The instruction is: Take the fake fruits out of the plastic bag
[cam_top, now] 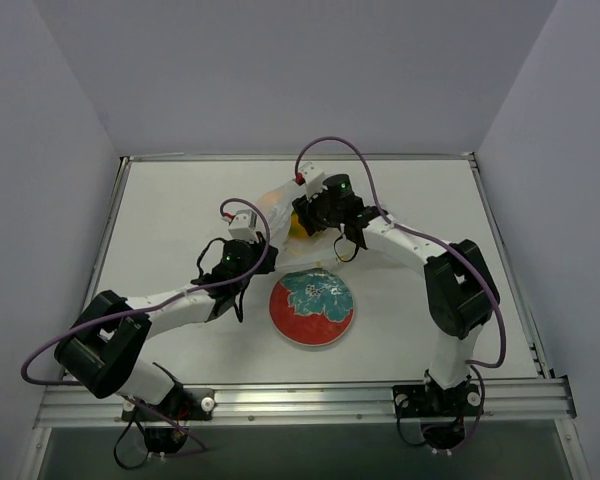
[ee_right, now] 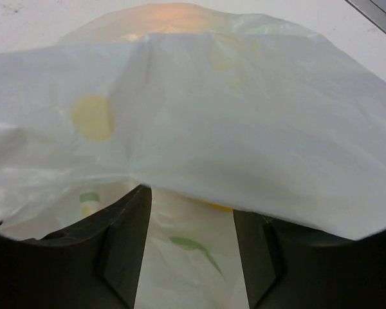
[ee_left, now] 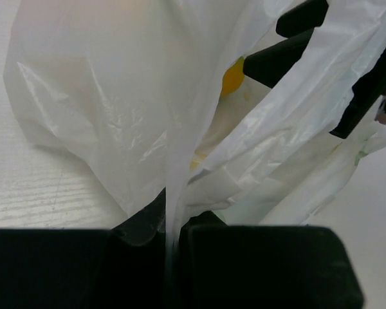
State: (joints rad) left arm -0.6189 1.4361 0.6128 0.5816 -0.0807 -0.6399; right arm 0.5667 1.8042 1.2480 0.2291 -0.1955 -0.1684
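Observation:
The translucent white plastic bag (cam_top: pixel 278 206) lies at the back middle of the table, between both grippers. My left gripper (cam_top: pixel 258 248) is shut on a fold of the bag's film (ee_left: pixel 174 161), and its jaws pinch the film tight at its near edge (ee_left: pixel 170 222). My right gripper (cam_top: pixel 306 216) is open, with its fingers (ee_right: pixel 125 225) spread inside the bag's mouth under a draped upper layer (ee_right: pixel 212 135). A yellow-orange fruit (ee_left: pixel 233 77) shows in the opening and also in the top view (cam_top: pixel 296 229). An orange fruit (ee_right: pixel 167 13) glows through the film. The green fruit is hidden.
The red-and-teal floral plate (cam_top: pixel 283 318) sits in front of the bag, near the table's middle. The right gripper's black fingers (ee_left: pixel 289 48) show in the left wrist view. Grey walls surround the table, with a metal rail along the near edge.

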